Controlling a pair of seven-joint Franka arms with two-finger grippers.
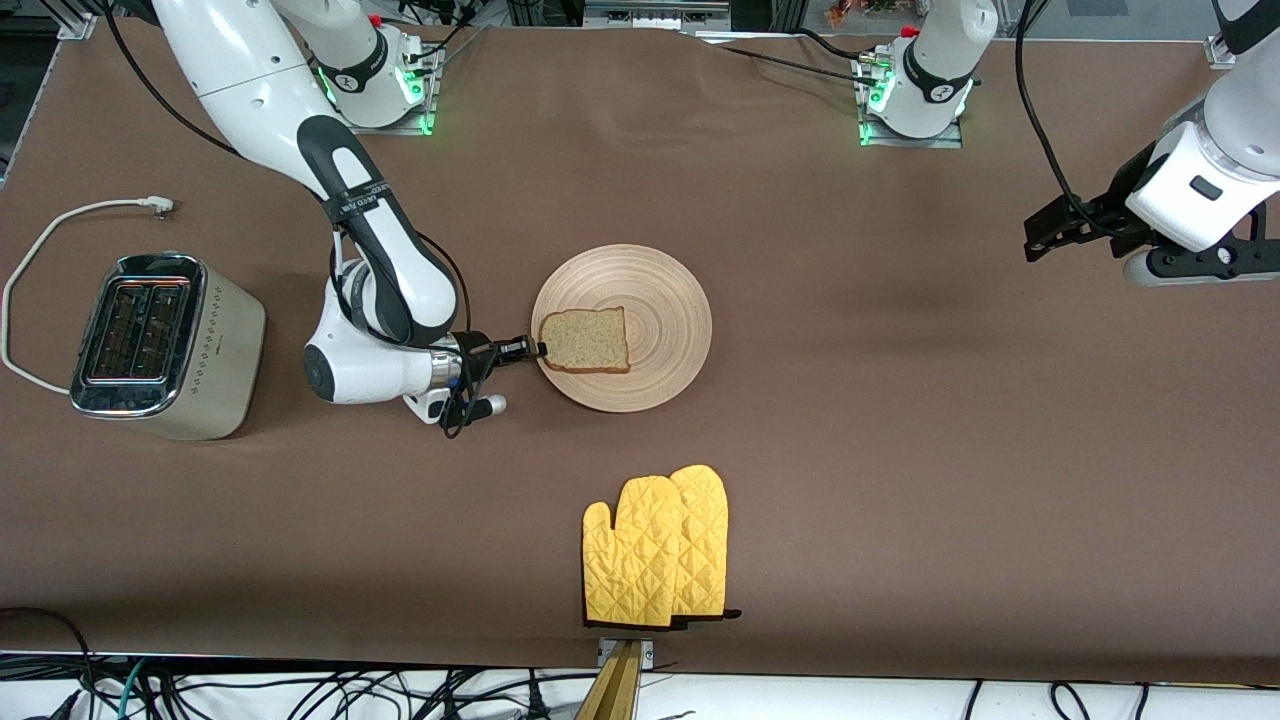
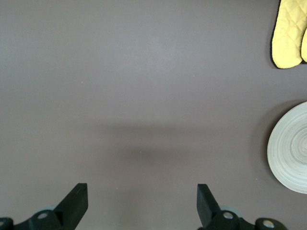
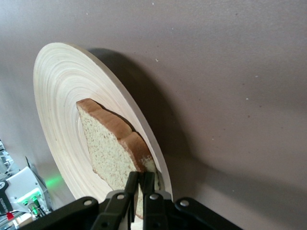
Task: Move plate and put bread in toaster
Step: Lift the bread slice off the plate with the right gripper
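Note:
The tan wooden plate [image 1: 660, 300] lies mid-table with the bread slice [image 1: 587, 340] flat on it. My right gripper [image 1: 535, 349] reaches in low from the toaster's side and is shut on the bread's crust edge at the plate's rim. The right wrist view shows its fingers [image 3: 142, 176] pinching the bread [image 3: 108, 148] on the plate [image 3: 57, 96]. The cream toaster [image 1: 165, 345] stands at the right arm's end of the table, both slots empty. My left gripper [image 1: 1045, 232] hangs open and empty above the left arm's end of the table; its wrist view [image 2: 142, 191] shows bare table.
A pair of yellow oven mitts [image 1: 655, 550] lies nearer the front camera than the plate; the left wrist view shows them [image 2: 289, 33] and the plate's rim [image 2: 290, 148]. The toaster's white cord [image 1: 60, 225] loops beside it toward the arm bases.

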